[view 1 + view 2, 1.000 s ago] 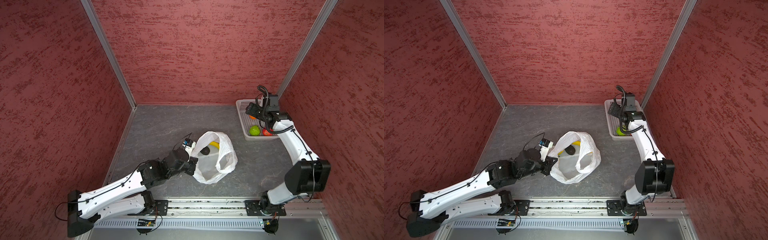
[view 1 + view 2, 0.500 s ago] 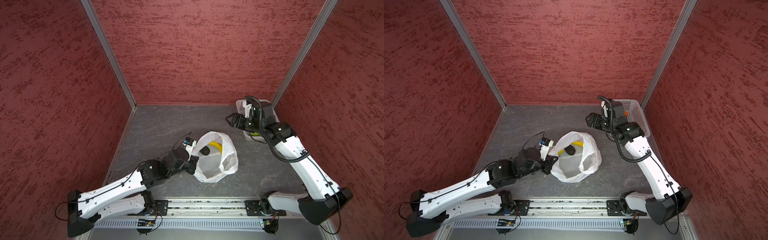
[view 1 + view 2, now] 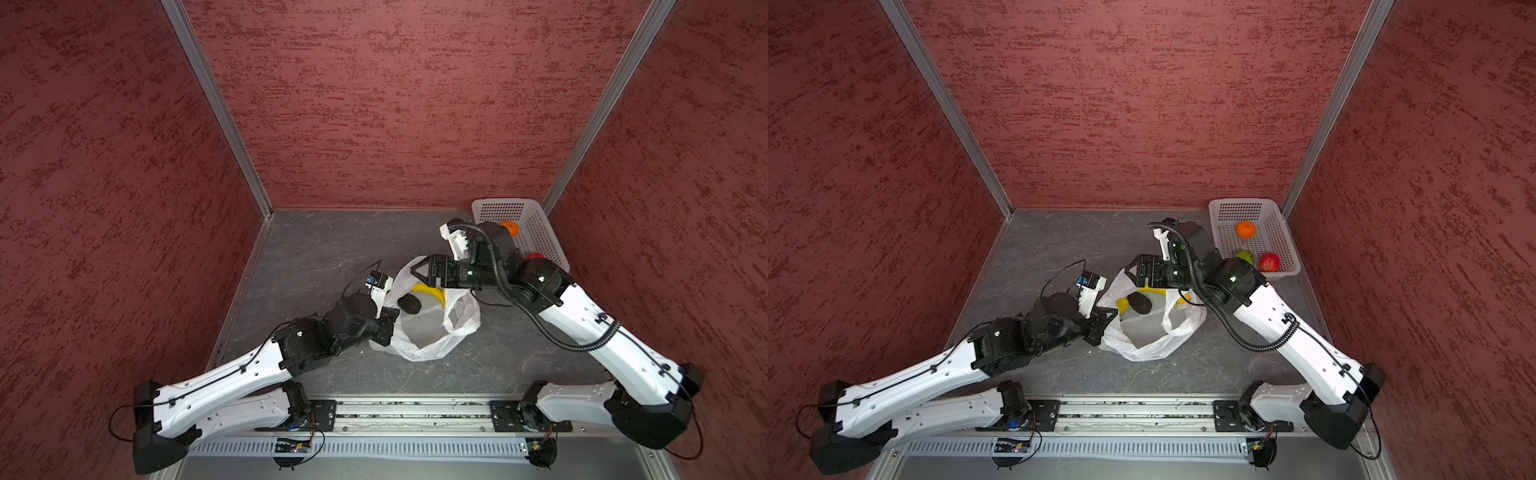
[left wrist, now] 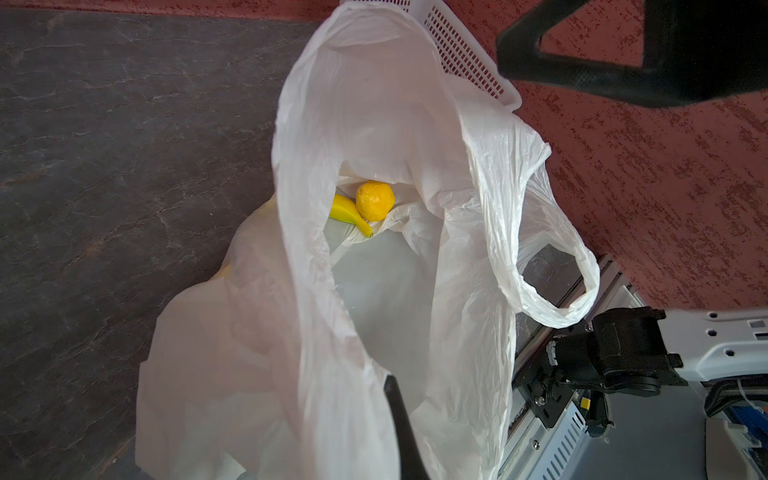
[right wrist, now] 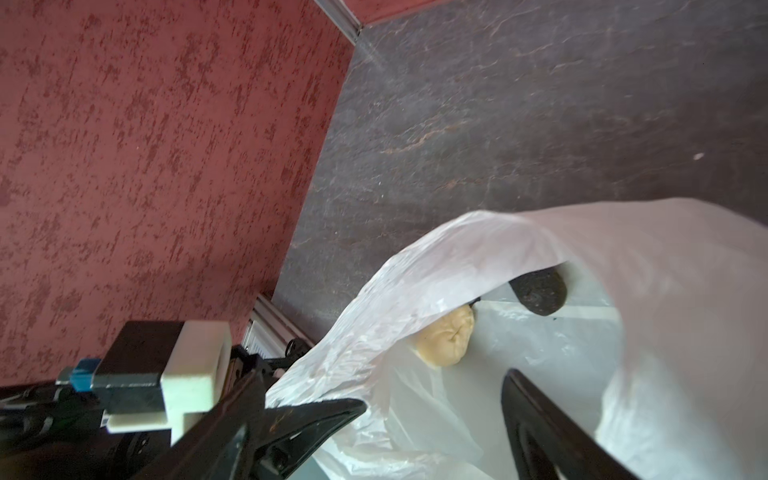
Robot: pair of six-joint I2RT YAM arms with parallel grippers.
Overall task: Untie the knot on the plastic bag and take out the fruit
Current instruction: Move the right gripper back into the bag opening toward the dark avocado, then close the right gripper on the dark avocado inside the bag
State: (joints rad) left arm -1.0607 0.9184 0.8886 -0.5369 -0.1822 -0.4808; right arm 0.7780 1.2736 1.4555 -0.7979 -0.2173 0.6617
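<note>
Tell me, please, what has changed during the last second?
The right hand swung from over the basket to the mouth of the plastic bag, open and empty. The left hand stayed shut on the bag's edge; bag and basket did not move.

The plastic bag (image 3: 419,353) gapes upward with room inside; its handle loop (image 4: 498,257) droops across one side.

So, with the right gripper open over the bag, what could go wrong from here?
The right gripper, open above the plastic bag, may snag the loose handle loop instead of reaching the avocado.
The left gripper pinches only the thin rim; if it slips, the mouth may collapse.
A fold partly covers the pale fruit, so film may be grabbed with it.
</note>
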